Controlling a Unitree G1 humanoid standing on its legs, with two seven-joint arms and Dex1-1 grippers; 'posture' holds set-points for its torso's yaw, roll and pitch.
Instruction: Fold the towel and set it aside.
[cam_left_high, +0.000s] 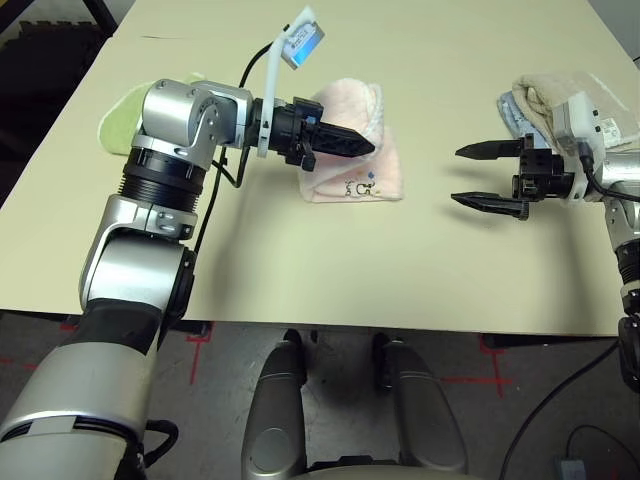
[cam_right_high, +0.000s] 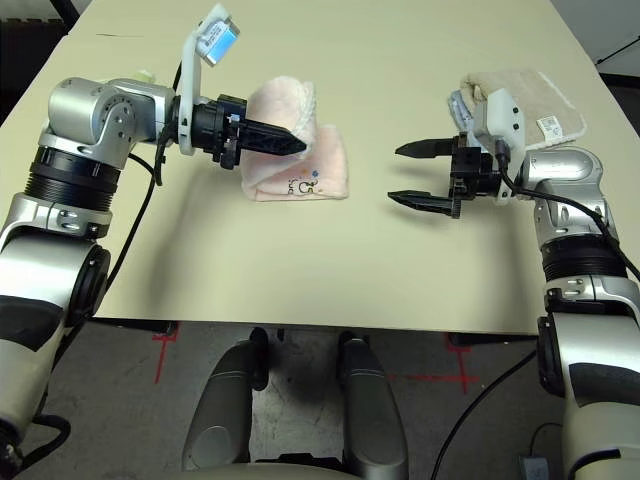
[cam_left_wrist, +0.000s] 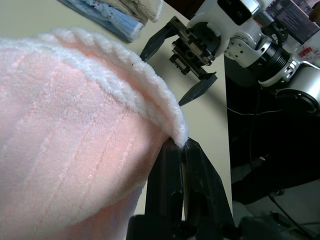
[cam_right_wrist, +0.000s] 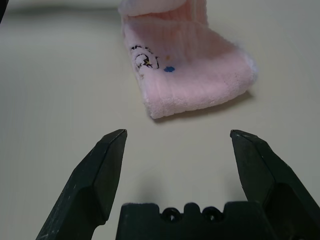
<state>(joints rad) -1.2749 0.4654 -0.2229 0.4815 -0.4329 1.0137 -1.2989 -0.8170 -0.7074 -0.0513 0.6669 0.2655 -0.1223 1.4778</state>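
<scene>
My left fingers (cam_left_wrist: 182, 165) are pinched tight on the white scalloped edge of the towel (cam_left_high: 352, 150), holding that edge up off the counter (cam_left_high: 320, 260) while the rest of the pink cloth curls back under them. The lower layer lies flat just below and beyond my fingertips, with the dark embroidered mark and small blue spot facing up on the near flap.

My right fingers (cam_left_high: 490, 177) stand spread wide with nothing between them, hovering over the counter well apart from the towel and pointing toward it.

To do this fold well, I judge I should carry the pinched edge across and over the flat layer, keep it low so the cloth doesn't billow, and line the trim up with the far edge before I let go. If I release too early the top flap will likely spring back open. My right fingers could press the lower layer down so it doesn't drag along.

Behind my right fingers sit folded towels (cam_left_high: 540, 100); a green cloth (cam_left_high: 120, 120) lies behind my left arm.
</scene>
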